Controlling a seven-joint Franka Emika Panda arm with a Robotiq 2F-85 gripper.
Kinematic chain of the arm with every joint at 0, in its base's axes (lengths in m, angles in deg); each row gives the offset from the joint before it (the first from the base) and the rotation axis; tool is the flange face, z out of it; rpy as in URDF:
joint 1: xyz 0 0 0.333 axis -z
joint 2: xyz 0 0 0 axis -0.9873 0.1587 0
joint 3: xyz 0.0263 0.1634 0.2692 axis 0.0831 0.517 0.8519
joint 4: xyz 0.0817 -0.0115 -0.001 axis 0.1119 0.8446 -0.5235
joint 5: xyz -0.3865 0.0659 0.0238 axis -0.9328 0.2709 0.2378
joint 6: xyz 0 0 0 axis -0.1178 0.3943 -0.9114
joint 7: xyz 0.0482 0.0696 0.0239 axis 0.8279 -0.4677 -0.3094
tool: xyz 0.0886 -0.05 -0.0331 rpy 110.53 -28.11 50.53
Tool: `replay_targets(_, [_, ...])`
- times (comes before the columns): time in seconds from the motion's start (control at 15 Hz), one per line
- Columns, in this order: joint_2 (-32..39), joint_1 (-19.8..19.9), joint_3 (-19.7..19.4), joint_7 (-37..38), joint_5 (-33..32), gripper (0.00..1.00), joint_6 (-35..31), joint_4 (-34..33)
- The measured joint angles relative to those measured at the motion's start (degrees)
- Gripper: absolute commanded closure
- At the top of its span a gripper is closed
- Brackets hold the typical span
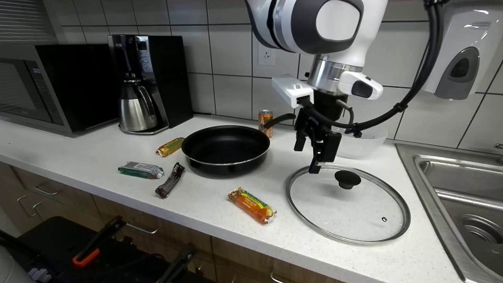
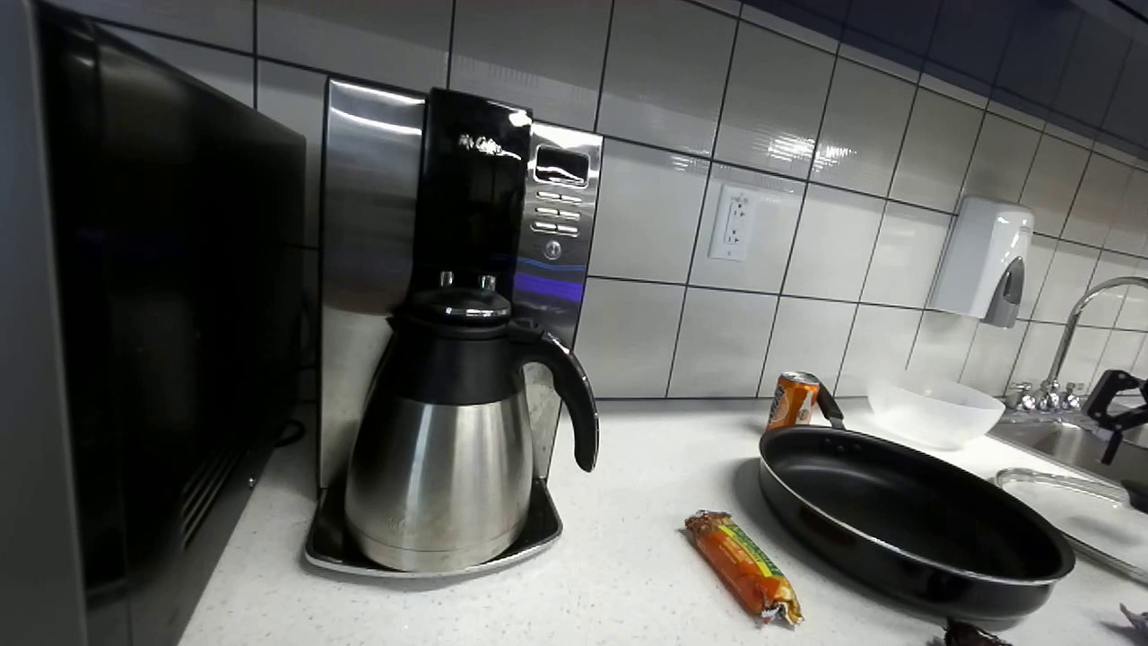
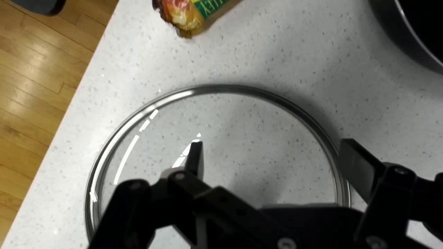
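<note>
My gripper (image 1: 307,156) hangs over the far rim of a round glass lid in an exterior view, its fingers well apart and nothing between them. The lid (image 1: 346,216) lies flat on the white counter, with a steel rim and a black knob (image 1: 347,179). From the wrist view, one fingertip (image 3: 196,155) is over the glass (image 3: 242,138) and the opposite one (image 3: 356,166) is beside the rim; the knob cannot be made out there. A black frying pan (image 1: 226,147) stands left of the lid. An orange-wrapped bar (image 1: 251,204) lies between them, nearer the counter's front edge.
Green (image 1: 140,169), dark (image 1: 170,181) and yellow (image 1: 169,147) wrapped bars lie around the pan's left side. Behind it are an orange can (image 2: 793,401) and a translucent bowl (image 2: 934,411). A coffee maker (image 1: 173,78), microwave (image 1: 35,90) and sink (image 1: 408,157) flank the counter.
</note>
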Motion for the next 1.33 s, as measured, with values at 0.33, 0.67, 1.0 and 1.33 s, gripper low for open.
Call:
replay_targets(0.33, [-4.22,-1.85,0.01,2.69,-0.11,0.0,-0.18,6.98])
replay_targets(0.67, [-6.52,-3.0,0.03,7.18,-0.1,0.0,-1.56,13.28])
replay_targets(1.0, [-7.28,-3.18,0.37,12.06,-0.04,0.0,-5.2,18.59])
replay_targets(1.33, [-7.33,-3.19,0.41,16.17,0.03,0.0,-10.3,22.46])
